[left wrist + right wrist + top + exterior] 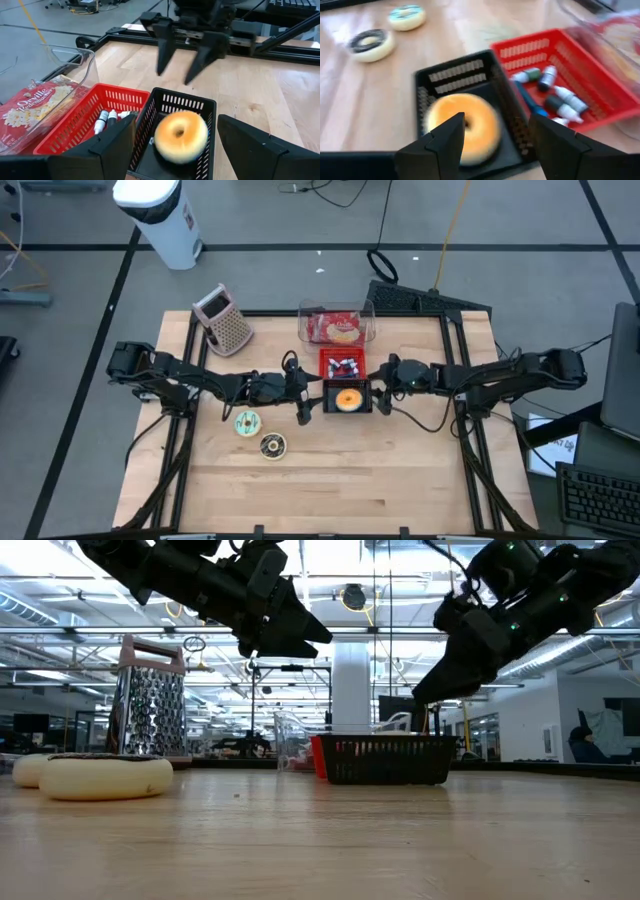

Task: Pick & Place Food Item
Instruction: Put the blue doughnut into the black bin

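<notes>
High view: pale wooden table (330,480) on grey floor (80,280), both grippers (303,408) (378,392) released around orange donut (346,398).

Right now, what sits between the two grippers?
The black basket holding the orange donut, seen in the high view between left gripper and right gripper.

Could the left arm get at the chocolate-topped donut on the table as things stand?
Probably yes. The chocolate-topped donut lies bare on the table, just nearer the front edge than the left end effector, beside the blue-iced donut. Nothing covers it, and the end effector is open and empty.
</notes>
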Robot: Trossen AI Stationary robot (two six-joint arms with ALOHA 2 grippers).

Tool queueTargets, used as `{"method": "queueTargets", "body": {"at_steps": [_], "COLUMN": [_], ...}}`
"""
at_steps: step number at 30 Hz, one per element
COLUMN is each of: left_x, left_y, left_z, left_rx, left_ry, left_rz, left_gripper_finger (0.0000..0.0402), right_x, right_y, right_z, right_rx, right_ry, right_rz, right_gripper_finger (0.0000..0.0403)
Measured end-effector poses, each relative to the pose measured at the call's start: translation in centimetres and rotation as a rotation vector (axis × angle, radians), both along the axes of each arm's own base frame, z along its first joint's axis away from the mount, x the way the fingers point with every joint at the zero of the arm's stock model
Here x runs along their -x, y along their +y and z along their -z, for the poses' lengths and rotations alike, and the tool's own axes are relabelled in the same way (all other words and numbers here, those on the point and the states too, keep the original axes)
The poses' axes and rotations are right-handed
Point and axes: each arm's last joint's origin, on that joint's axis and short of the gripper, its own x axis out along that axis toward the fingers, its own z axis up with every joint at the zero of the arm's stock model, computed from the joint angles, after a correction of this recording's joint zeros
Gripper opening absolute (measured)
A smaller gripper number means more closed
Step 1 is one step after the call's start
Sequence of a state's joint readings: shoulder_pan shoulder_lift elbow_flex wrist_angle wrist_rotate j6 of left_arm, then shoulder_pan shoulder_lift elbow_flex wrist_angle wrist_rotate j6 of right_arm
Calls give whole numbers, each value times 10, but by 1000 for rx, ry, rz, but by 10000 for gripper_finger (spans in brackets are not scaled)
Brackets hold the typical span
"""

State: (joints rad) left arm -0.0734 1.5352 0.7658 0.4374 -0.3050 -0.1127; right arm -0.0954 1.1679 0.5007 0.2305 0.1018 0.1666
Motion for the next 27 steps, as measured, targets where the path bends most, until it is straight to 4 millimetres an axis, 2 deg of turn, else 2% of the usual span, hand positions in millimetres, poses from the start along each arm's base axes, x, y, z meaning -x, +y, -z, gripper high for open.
{"method": "queueTargets", "body": {"at_steps": [8, 15, 23, 27], "left_x": [0, 0, 0, 0], "left_y": [0, 0, 0, 0], "left_z": [0, 0, 0, 0], "left_rx": [0, 12, 24, 26], "left_ry": [0, -3, -6, -7], "left_rz": [0, -4, -8, -8], "left_gripper_finger": [283, 283, 283, 282], "right_x": [-2, -7, -47, -63], "right_y": [25, 24, 23, 21], "right_z": [0, 4, 8, 16], "right_rx": [191, 272, 393, 427], "right_ry": [28, 97, 368, 469], "right_rz": [-221, -272, -415, -476], "right_gripper_finger": [209, 200, 228, 227]}}
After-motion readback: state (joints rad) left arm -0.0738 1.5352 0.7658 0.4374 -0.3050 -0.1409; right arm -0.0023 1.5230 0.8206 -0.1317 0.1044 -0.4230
